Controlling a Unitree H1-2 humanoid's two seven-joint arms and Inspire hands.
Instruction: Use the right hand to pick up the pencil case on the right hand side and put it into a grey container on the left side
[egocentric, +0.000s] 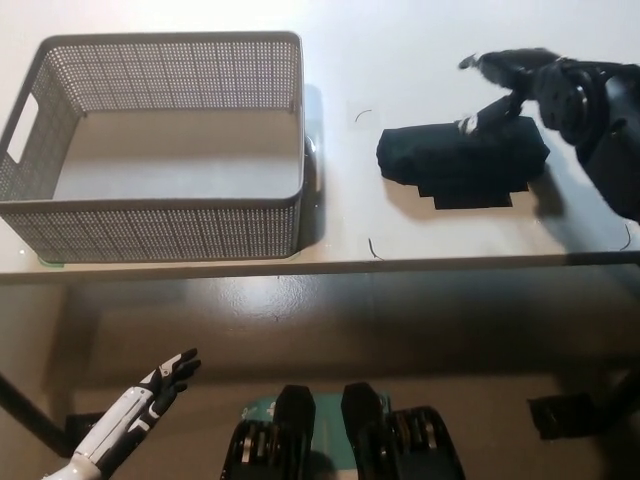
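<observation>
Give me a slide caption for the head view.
Black right hand open over the black pencil case; grey basket empty; white left hand idle below.

Pencil case (462, 162) lies right of container (155, 210).

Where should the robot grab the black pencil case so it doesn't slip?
Probably across the middle of the pencil case, coming down from above. It lies flat and long, left to right, so fingers can close over its narrow front and back sides. The right hand is open above its right end.

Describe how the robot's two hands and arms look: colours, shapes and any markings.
The right hand is black, with slim jointed fingers and pale fingertips, on a bulky black arm. The left hand has dark fingers with white markings, on a slender white forearm.
</observation>
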